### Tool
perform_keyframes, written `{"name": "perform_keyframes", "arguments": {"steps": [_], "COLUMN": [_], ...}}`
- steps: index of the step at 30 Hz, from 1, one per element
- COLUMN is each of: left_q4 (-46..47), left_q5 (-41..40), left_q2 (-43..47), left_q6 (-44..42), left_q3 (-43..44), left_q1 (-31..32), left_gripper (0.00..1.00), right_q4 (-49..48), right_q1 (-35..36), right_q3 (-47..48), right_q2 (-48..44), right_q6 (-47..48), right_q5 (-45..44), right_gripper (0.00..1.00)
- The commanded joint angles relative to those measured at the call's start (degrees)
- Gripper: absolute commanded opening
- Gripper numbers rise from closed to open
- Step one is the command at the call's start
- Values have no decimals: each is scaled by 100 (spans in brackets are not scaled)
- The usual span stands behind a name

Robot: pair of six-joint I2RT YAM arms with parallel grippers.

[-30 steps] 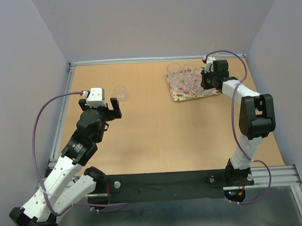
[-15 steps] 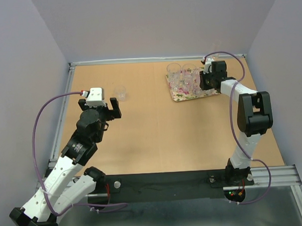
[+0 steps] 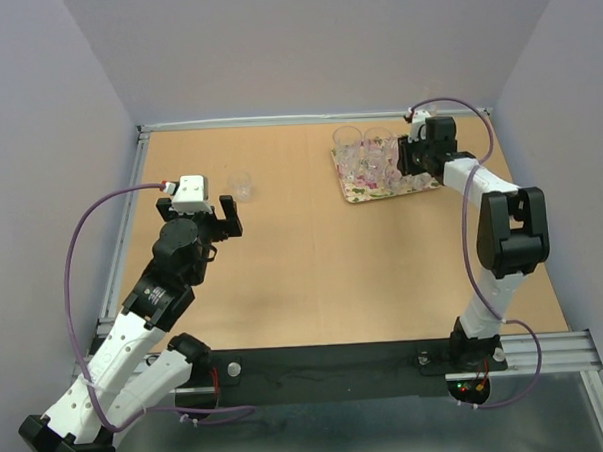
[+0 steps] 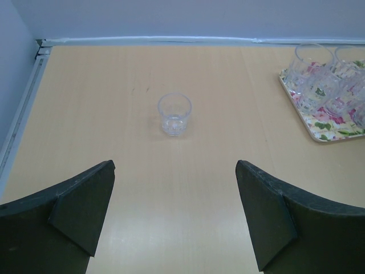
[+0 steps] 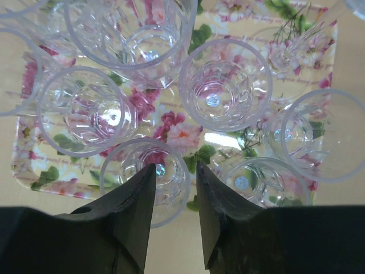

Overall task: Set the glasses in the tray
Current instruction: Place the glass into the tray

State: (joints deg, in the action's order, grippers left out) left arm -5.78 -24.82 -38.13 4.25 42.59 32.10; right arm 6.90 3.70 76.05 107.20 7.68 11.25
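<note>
The floral tray (image 3: 364, 194) lies at the back right and holds several clear glasses (image 3: 370, 155). My right gripper (image 3: 411, 161) hangs over the tray's near side. In the right wrist view its jaws (image 5: 175, 166) stand slightly apart astride the rim of one short glass (image 5: 128, 162), which stands on the tray (image 5: 43, 182). Neither finger presses the glass wall. One lone tumbler (image 3: 242, 184) stands on the table at the back left. My left gripper (image 3: 198, 204) is wide open high above the table and well away from it, and the tumbler (image 4: 174, 114) shows ahead of the empty jaws (image 4: 175, 165).
A raised rail (image 3: 307, 118) runs along the table's back edge and another down the left side (image 3: 131, 213). The tray's left corner (image 4: 336, 130) shows at the right of the left wrist view. The glasses on the tray stand close together.
My right jaws have parted from shut to slightly open around the glass rim, and the right wrist has shifted a little. The left arm and the lone tumbler have not moved.
</note>
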Motion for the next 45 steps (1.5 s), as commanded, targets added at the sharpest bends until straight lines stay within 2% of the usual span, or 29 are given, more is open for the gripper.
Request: {"name": "perform_keyframes", "arguments": {"steps": [1,8,12,15,18,26,34,37,45], "left_q4": [297,297,306,323,341,350,376,376,402], "left_q5": [3,-5,3,21,74,74,74,82,135], "left_q2": [42,60,95,78,-10,-81,-212,-282,-476], "left_q6": [-74,-74,-56,-56,-47,-12,-3,14,129], "left_q3": [-102,-93,-119,-128,-119,-119,-119,-119,-84], "left_q1": [-37,-46,-46,-46,-46,-72,-98,-98,-160], "left_gripper": [99,99,99,99,99,99,99,99,99], "right_q4": [-285,-268,-233,-224,-189,-180,-197,-197,-259], "right_q1": [-36,-37,-36,-36,-36,-36,-63,-72,-142], "right_q3": [305,77,-379,-810,-1162,-1979,-2481,-2613,-2982], "right_q2": [-542,-1025,-1674,-2219,-2711,-3705,-4101,-4215,-4295], "right_q6": [-21,93,470,629,681,796,902,910,972], "right_q5": [123,246,956,1372,1757,1987,2083,2206,2698], "right_gripper": [40,40,40,49,50,54,92,98,100]}}
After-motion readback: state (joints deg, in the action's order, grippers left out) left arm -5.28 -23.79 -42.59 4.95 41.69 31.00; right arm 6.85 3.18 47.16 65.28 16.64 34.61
